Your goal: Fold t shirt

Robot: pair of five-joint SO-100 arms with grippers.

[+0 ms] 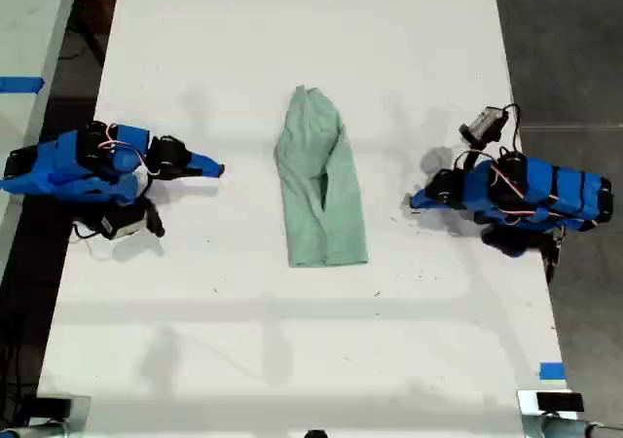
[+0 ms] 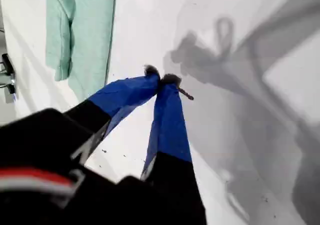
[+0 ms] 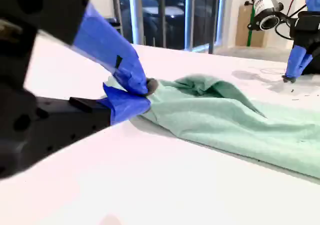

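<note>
First pincer (image 1: 417, 202): closed; in the first wrist view (image 2: 162, 79) the two blue tips meet at their dark ends with no gap, and nothing is held between them
First pincer, contact: low over bare worktop (image 1: 292, 29); I cannot tell whether the tips touch it; it points toward the shirt (image 1: 321, 180) from the exterior view's right but stays clear of it
Second pincer (image 1: 219, 170): closed too; in the second wrist view (image 3: 145, 91) the upper finger comes down onto the lower one at the tip, and I see no cloth caught there
Second pincer, contact: in its wrist view the tips overlap the shirt's near edge, but the exterior view shows white worktop between tip and cloth, so it is not touching; it points at the shirt from the exterior view's left
Shirt: mint green, folded into a long narrow bundle, lying flat in the middle of the worktop between my two pincers, narrower at the exterior view's upper end and squared off at the lower end, with a long crease down its middle
Shirt, wrist views: off to one side of the first pincer (image 2: 80, 30); stretched out just beyond the second pincer (image 3: 225, 120)
</note>
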